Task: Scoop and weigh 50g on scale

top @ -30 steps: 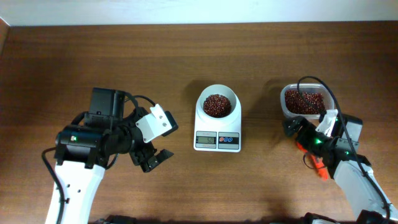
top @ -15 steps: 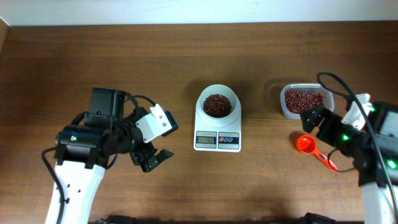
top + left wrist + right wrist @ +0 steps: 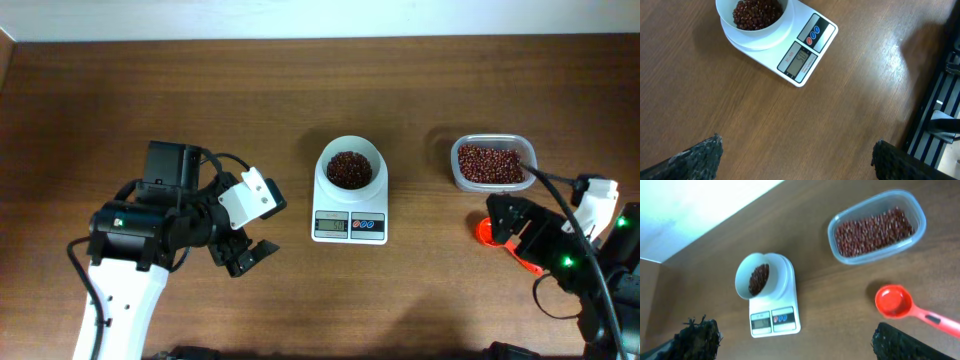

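Scale (image 3: 349, 212) mid-desk, beans (image 3: 349, 168) in its bowl (image 3: 326, 160). Left end effector (image 3: 248, 257), right end effector (image 3: 799, 340): jaws wide, empty. Scoop (image 3: 894, 301) loose by tub (image 3: 832, 232), right edge. Risk: right end effector clips scoop or tub, spills; nudged scale skews reading.

Right hand (image 3: 505, 222) pulled back and away from tub (image 3: 492, 163).

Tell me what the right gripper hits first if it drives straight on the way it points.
Most likely bare table, between the scale and the scoop; the right gripper is open, and depth is hard to judge.
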Controlling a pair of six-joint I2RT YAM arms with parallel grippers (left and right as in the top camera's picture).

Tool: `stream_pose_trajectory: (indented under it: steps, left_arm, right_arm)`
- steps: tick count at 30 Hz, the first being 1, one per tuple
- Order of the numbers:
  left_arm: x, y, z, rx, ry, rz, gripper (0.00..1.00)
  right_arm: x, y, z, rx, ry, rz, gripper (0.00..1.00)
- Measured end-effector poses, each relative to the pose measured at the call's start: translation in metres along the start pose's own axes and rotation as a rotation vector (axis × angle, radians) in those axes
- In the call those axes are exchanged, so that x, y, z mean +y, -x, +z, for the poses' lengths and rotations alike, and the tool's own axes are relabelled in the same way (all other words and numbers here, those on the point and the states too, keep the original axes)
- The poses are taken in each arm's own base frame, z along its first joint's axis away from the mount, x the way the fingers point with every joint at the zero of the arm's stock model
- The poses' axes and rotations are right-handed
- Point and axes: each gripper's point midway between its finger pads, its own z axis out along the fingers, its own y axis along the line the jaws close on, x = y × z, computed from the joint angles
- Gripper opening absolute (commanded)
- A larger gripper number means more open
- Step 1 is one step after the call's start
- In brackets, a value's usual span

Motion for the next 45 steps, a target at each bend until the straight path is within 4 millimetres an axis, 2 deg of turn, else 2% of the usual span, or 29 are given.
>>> stream_pose_trajectory:
  steps: [3, 5, 10, 14, 17, 20, 30, 33, 36, 45]
  left_arm:
    - [0.0, 0.0, 0.0, 0.0, 0.0, 0.0, 0.99]
    - [0.0, 0.0, 0.0, 0.001, 0.0, 0.0, 0.99]
    - [0.0, 0.0, 0.0, 0.0, 0.0, 0.0, 0.99]
    - [0.0, 0.0, 0.0, 0.001, 0.0, 0.0, 0.99]
    - [0.0, 0.0, 0.0, 0.001, 0.0, 0.0, 0.99]
    - [0.0, 0.0, 0.0, 0.001, 0.0, 0.0, 0.99]
    - [0.0, 0.0, 0.0, 0.0, 0.0, 0.0, 0.99]
    - [0.0, 0.0, 0.0, 0.0, 0.0, 0.0, 0.99]
    - [0.0, 0.0, 0.0, 0.001, 0.0, 0.0, 0.99]
    - [0.0, 0.0, 0.0, 0.0, 0.0, 0.0, 0.99]
  right_arm:
    - [-0.008, -0.029, -0.002, 0.112, -0.033, 0.051, 0.99]
    - [-0.009, -0.038, -0.004, 0.142, -0.039, 0.034, 0.99]
    - [-0.005, -0.035, -0.011, 0.1, -0.023, -0.038, 0.99]
    - [0.008, -0.033, -0.01, 0.044, 0.033, -0.153, 0.99]
    - [0.022, -0.048, -0.008, 0.024, 0.107, -0.264, 0.99]
    - [0.029, -0.05, -0.006, -0.042, 0.151, -0.344, 0.99]
    - [0.014, -0.052, 0.025, -0.217, 0.166, -0.411, 0.99]
    - [0.011, -0.055, 0.027, -0.252, 0.172, -0.418, 0.99]
    - [0.008, -0.057, 0.023, -0.292, 0.171, -0.423, 0.99]
    - [-0.001, -0.062, -0.009, -0.431, 0.144, -0.435, 0.99]
